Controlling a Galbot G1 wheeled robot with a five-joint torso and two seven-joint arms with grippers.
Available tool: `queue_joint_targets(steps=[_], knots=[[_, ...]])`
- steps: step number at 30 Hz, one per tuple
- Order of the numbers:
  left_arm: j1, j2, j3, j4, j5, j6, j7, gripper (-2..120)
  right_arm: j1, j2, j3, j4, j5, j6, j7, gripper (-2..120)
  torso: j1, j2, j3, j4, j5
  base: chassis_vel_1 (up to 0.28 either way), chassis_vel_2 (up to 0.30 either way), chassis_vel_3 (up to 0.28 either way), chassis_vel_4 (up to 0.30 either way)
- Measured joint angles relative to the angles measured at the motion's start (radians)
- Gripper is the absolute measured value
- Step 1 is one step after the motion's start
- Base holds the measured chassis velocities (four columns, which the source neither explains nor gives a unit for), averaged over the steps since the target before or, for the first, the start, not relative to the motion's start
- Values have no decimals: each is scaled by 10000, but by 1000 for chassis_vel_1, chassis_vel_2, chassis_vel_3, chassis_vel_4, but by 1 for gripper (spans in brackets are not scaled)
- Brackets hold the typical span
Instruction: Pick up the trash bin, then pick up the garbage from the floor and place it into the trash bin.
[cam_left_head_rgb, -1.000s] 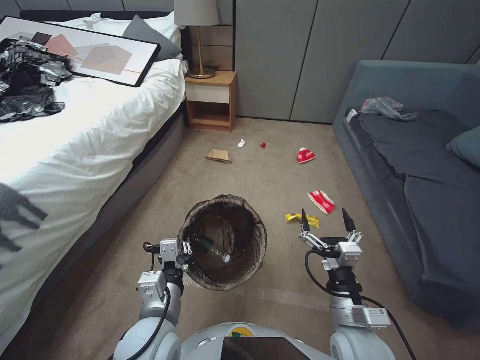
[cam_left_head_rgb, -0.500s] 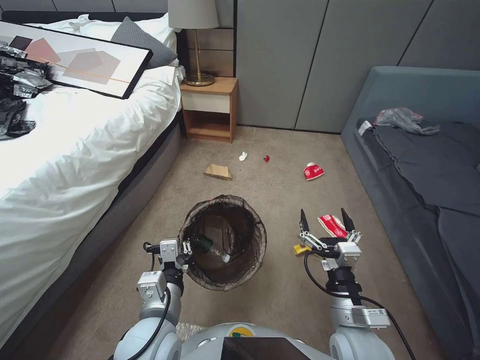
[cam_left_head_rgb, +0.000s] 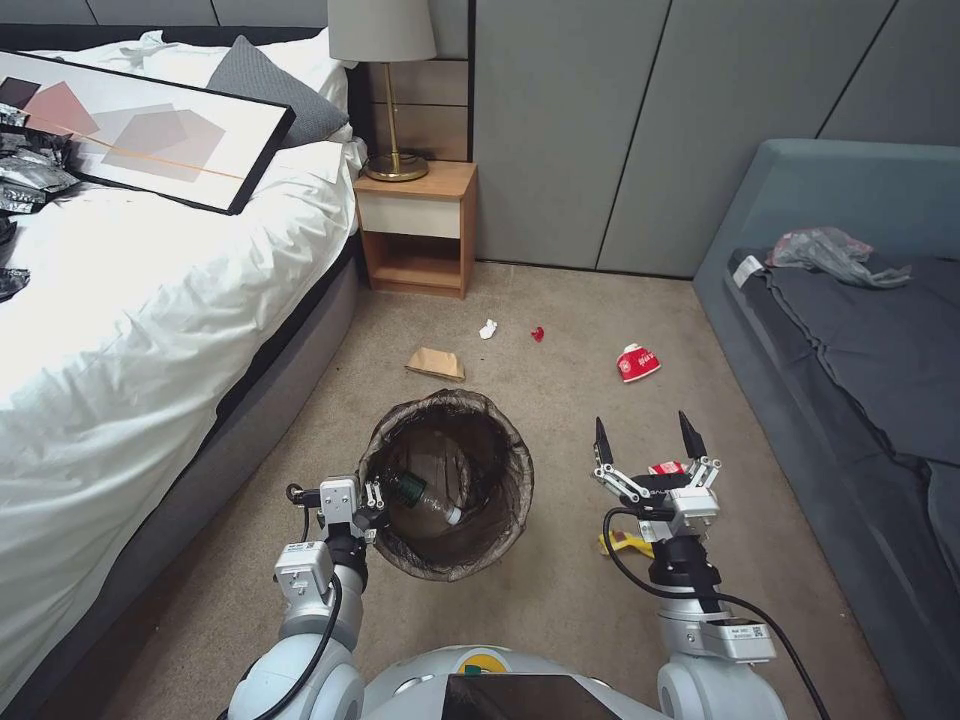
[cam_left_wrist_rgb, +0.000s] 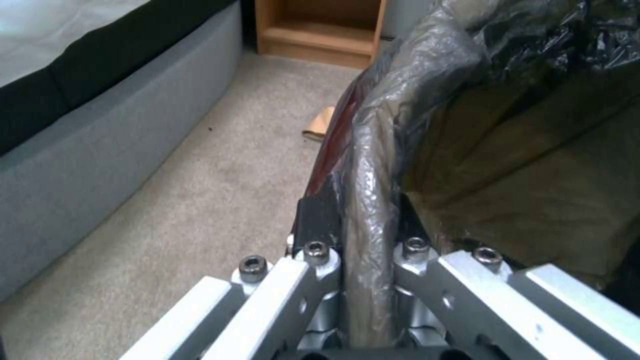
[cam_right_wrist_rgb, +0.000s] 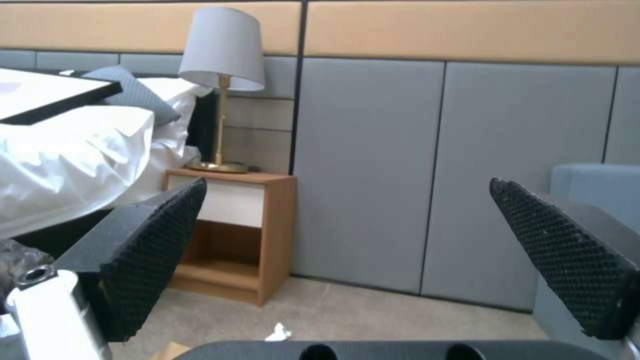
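The trash bin (cam_left_head_rgb: 446, 484), round with a dark liner bag, hangs in front of me with my left gripper (cam_left_head_rgb: 372, 496) shut on its near left rim (cam_left_wrist_rgb: 363, 200). A clear bottle with a green label (cam_left_head_rgb: 420, 494) lies inside it. My right gripper (cam_left_head_rgb: 645, 440) is open and empty, held above the carpet to the bin's right. Under it lie a crushed red-and-white cup (cam_left_head_rgb: 668, 467) and a yellow wrapper (cam_left_head_rgb: 622, 543). Farther off on the floor are another red cup (cam_left_head_rgb: 638, 362), a brown paper bag (cam_left_head_rgb: 436, 363), a white scrap (cam_left_head_rgb: 488, 328) and a red scrap (cam_left_head_rgb: 538, 333).
A white bed (cam_left_head_rgb: 130, 290) with a framed picture (cam_left_head_rgb: 140, 130) runs along the left. A wooden nightstand (cam_left_head_rgb: 418, 230) with a lamp (cam_right_wrist_rgb: 221, 50) stands at the back wall. A grey-blue sofa (cam_left_head_rgb: 860, 380) lines the right side. Open carpet lies between.
The whole view has shifted as I drove forward: the floor litter sits closer, and the nearer red cup and yellow wrapper now lie under my right gripper. Both arms hold their poses.
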Motion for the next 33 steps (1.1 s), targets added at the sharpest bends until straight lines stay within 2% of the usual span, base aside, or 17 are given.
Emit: queue_joint_targets(steps=[13, 17, 20, 21, 23, 25, 27, 33], knots=[[27, -10, 29, -5, 38, 6, -10, 3, 152, -174, 242, -37, -243, -67, -284, 100, 0, 0, 1, 1, 0, 6, -4, -13, 5], [30, 5, 31, -12, 41, 7, -10, 3, 343, -898, 727, -295, -75, -289, -909, 100, 0, 0, 1, 1, 0, 0, 0, 0, 0], [39, 6, 25, -19, 42, 7, -10, 3, 779, -1853, 1471, -1112, 160, -361, -1847, 100, 0, 0, 1, 3, 3, 0, 0, 0, 0], [39, 6, 25, -19, 42, 7, -10, 3, 779, -1853, 1471, -1112, 160, -361, -1847, 100, 0, 0, 1, 3, 3, 0, 0, 0, 0], [39, -13, 22, -22, 45, 9, -10, 3, 1093, -2470, 1947, -1837, 368, -389, -2702, 100, 0, 0, 1, 3, 2, 0, 0, 0, 0], [39, -18, 24, -22, 47, 10, -9, 3, 1135, -2541, 1999, -1938, 386, -396, -2814, 100, 0, 0, 1, 3, 3, 0, 0, 0, 0], [43, -63, 48, -12, 73, 13, -2, 3, 1599, -3160, 2277, -3149, 457, -486, -3674, 100, 0, 0, 1, 0, 3, 0, 0, 0, 0], [41, -78, 47, 1, 84, 22, 2, 3, 1911, -3386, 2265, -3854, 414, -493, -3880, 100, 0, 0, 2, 2, 4, 0, 0, 0, 0]])
